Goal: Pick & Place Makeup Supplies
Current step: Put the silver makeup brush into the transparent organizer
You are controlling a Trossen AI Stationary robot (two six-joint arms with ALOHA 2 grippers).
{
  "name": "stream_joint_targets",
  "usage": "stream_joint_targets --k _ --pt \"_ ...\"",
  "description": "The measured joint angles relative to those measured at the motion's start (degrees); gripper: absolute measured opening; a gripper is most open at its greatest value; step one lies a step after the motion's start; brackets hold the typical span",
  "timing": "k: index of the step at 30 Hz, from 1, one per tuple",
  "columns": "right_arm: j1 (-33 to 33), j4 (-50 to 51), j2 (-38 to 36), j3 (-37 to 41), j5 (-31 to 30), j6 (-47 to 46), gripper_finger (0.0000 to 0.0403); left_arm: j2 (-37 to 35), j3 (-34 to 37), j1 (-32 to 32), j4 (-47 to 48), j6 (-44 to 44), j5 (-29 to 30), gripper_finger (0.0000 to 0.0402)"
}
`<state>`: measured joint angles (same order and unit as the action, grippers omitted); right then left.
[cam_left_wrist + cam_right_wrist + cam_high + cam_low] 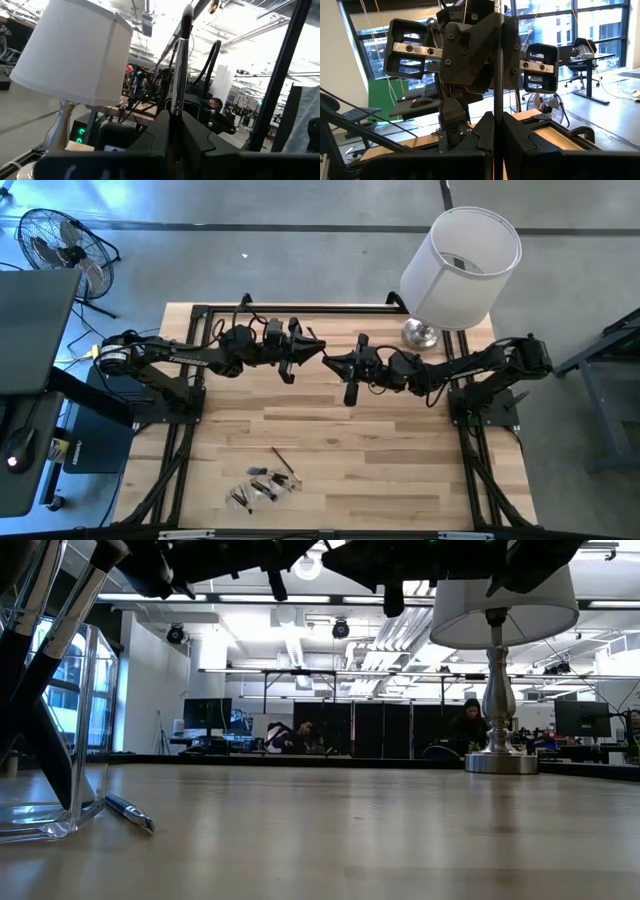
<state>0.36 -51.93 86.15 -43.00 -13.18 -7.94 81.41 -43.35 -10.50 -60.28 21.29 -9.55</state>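
We are meeting mid-air over the far middle of the table (380, 440), doing what looks like a hand-over of one makeup brush (181, 60) between the arms. The left gripper (172, 125) is clenching on the slim handle, with the brush's small dark tip pointing away from its wrist. The right gripper (495, 122) is pinching the same handle from the opposite side, its fingers pressed tight together around it. So the brush is hanging between the two claws, well above the wood and just beside the white lamp (460, 260). The other brushes (265, 480) are lying in a loose cluster near the front edge. In the low view, some are leaning in a clear holder (85, 720) and one is resting on the table beside it. To do this step well, we are judging that only one claw should let go, and only once the other's pinch is firm. The handle is thin and smooth, so it will likely pivot or slide if the grip sits near one end. We should be keeping both wrists in line, releasing slowly and pulling apart straight along the handle. That way the tip is not dragging against a finger.
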Motion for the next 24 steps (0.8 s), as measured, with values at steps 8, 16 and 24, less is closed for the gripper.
stream_joint_targets --k 8,16,24 --pt "0.0 3.48 -0.09 0.0 -0.05 -2.67 0.0026 0.0 0.02 0.0 3.39 0.61 0.04 0.0017" --pt "0.0 9.92 -0.37 0.0 0.33 -7.35 0.0065 0.0 0.02 0.0 11.72 0.6 -2.16 0.0014" --pt "-0.81 16.23 -0.42 -0.04 5.09 -10.99 0.0106 0.0 0.02 0.02 18.43 -1.42 -5.28 0.0013"
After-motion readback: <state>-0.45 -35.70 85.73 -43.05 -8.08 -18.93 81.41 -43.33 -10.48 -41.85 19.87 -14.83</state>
